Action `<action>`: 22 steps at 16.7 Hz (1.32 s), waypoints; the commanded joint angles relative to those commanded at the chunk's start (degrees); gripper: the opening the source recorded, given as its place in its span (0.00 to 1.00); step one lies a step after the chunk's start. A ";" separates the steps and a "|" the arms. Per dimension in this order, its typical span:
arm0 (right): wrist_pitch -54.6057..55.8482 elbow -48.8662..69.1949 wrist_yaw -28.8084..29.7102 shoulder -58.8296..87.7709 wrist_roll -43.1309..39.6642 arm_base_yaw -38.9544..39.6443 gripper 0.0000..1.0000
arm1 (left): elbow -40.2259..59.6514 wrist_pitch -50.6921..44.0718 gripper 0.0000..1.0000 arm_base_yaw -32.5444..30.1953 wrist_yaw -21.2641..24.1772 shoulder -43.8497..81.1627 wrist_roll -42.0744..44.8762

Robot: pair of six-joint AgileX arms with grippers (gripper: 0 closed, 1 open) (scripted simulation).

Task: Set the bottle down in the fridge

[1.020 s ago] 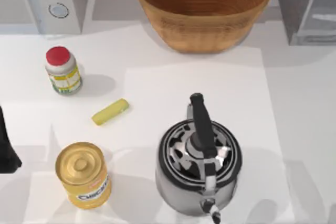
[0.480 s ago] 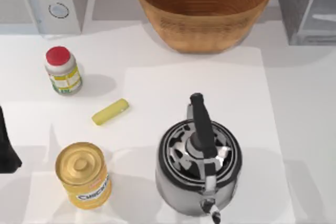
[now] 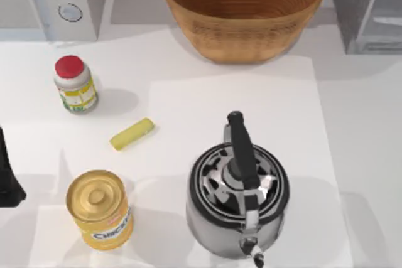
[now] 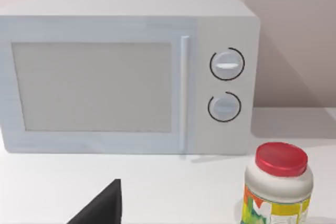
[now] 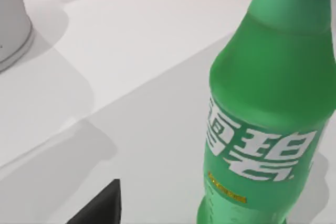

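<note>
Green bottle (image 5: 265, 108) stands upright on the white table (image 5: 131, 51).
A dark shape, perhaps a gripper finger, sits near its seven o'clock.

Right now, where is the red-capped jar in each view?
Top view: the red-capped jar stands at the left, in front of the microwave.
Left wrist view: the jar stands close to the camera, before the microwave's knob side.
Right wrist view: faces the green bottle instead.
Shared landmark: the microwave's two round knobs.

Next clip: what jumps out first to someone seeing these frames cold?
The shiny steel kettle with its black handle, near the front middle of the table, and the big woven basket at the back. In the right wrist view, a green bottle stands upright on the white table, close to the camera.
</note>
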 joint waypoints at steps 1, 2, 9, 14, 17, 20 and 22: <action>0.07 -0.12 0.12 -0.19 0.05 0.27 1.00 | 0.00 0.00 1.00 0.00 0.00 0.00 0.00; 0.18 -0.11 0.11 -0.18 0.16 0.30 1.00 | 0.00 0.00 1.00 0.00 0.00 0.00 0.00; 17.64 -2.15 0.06 0.23 16.22 5.14 1.00 | 0.00 0.00 1.00 0.00 0.00 0.00 0.00; 41.70 -7.16 1.69 1.14 35.25 10.67 1.00 | 0.00 0.00 1.00 0.00 0.00 0.00 0.00; 53.18 -10.23 3.39 1.30 43.99 13.67 1.00 | 0.00 0.00 1.00 0.00 0.00 0.00 0.00; 59.48 -12.24 4.67 0.97 48.88 15.75 1.00 | 0.00 0.00 1.00 0.00 0.00 0.00 0.00; 60.72 -12.71 5.00 0.79 49.82 16.31 1.00 | 0.00 0.00 1.00 0.00 0.00 0.00 0.00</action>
